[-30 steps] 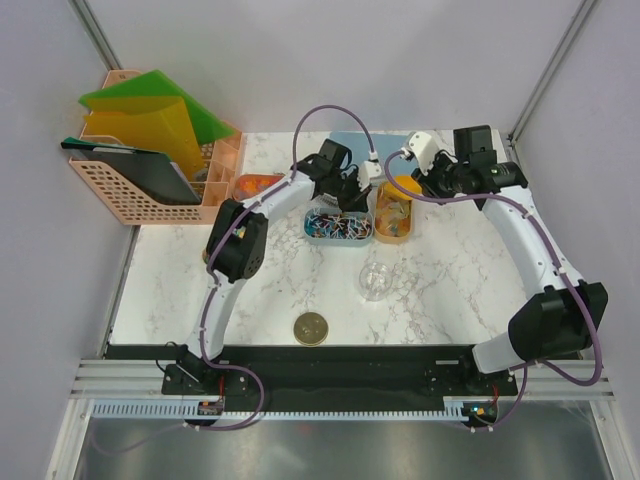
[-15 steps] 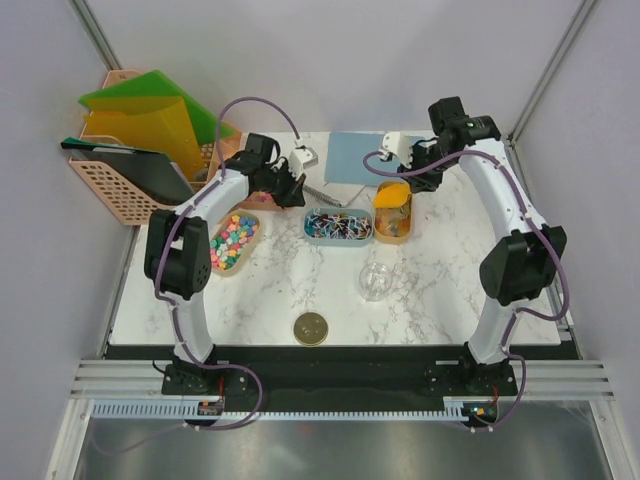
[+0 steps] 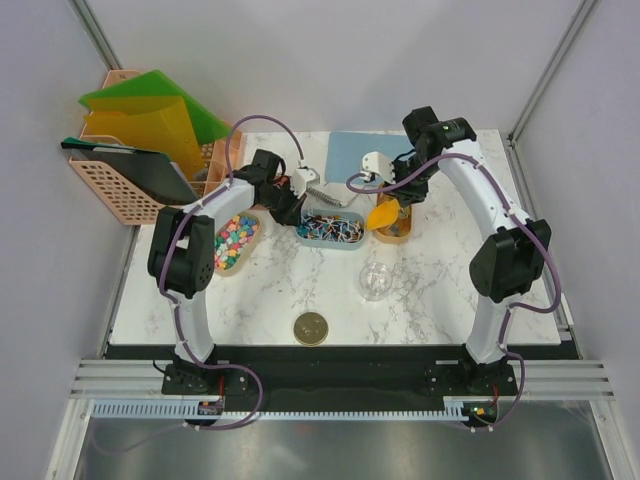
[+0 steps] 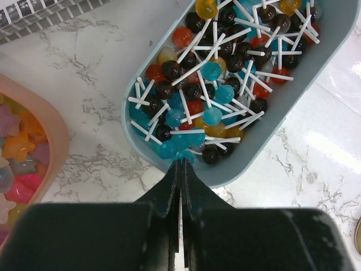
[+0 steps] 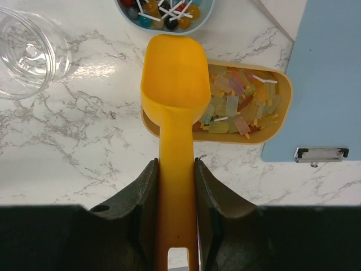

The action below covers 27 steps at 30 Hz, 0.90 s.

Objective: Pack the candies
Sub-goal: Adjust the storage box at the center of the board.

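The candies lie in four trays. Lollipops (image 4: 214,90) fill a blue tray (image 3: 352,240), pastel star sweets (image 3: 232,238) a pink tray (image 4: 56,141), and pale bar sweets (image 5: 240,107) an orange tray (image 5: 276,132). My left gripper (image 4: 181,164) is shut with nothing in it, its tips at the blue tray's left rim (image 4: 237,169). My right gripper (image 5: 176,164) is shut on the handle of an orange scoop (image 5: 175,73). The scoop's bowl is empty and hangs over the left end of the orange tray. Seen from above, the left gripper (image 3: 303,200) and the scoop (image 3: 383,213) flank the blue tray.
A clear jar (image 3: 375,280) stands open in front of the trays, and a round gold lid (image 3: 310,327) lies nearer the front edge. A pink basket (image 3: 130,190) of folders stands at the back left. A blue clipboard (image 5: 327,84) lies behind the orange tray.
My left gripper has come from the right to the blue tray's left end, and that tray has turned slightly. My right arm has swung the scoop down and left over the orange tray.
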### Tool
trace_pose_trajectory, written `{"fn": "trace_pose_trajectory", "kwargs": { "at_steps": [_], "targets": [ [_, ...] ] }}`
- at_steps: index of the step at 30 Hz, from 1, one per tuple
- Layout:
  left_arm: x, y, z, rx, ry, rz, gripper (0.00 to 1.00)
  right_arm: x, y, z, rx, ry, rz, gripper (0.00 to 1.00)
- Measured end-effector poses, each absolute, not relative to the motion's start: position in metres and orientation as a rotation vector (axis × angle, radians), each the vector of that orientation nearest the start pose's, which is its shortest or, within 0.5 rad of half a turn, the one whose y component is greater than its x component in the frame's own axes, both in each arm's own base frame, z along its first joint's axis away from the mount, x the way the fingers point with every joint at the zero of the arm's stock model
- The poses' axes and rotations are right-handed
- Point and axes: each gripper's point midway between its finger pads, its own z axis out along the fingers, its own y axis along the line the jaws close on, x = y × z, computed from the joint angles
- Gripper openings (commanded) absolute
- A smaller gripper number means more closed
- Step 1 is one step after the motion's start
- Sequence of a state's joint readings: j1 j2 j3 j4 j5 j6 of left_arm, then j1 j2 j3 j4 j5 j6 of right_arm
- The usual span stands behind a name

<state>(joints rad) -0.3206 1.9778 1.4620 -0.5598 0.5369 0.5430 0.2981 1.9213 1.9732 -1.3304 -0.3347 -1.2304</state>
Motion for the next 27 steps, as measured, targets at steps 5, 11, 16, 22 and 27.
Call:
{"fn": "trace_pose_trajectory", "kwargs": {
  "at_steps": [5,11,16,22,27],
  "targets": [
    [0.399,-0.206,0.060,1.216,2.235,-0.619,0.02,0.384,0.142,0.196,-1.911,1.925,0.222,0.00],
    [0.399,-0.190,0.071,1.177,2.234,-0.584,0.02,0.375,0.142,0.225,-1.880,1.878,0.158,0.00],
    [0.402,-0.170,0.069,1.139,2.266,-0.528,0.02,0.366,0.154,0.237,-1.898,1.824,0.151,0.00],
    [0.399,-0.164,0.047,1.140,2.328,-0.518,0.02,0.359,0.170,0.224,-1.954,1.811,0.175,0.00],
    [0.393,-0.167,0.026,1.158,2.373,-0.541,0.02,0.363,0.171,0.209,-1.987,1.847,0.156,0.00]
  ]
}}
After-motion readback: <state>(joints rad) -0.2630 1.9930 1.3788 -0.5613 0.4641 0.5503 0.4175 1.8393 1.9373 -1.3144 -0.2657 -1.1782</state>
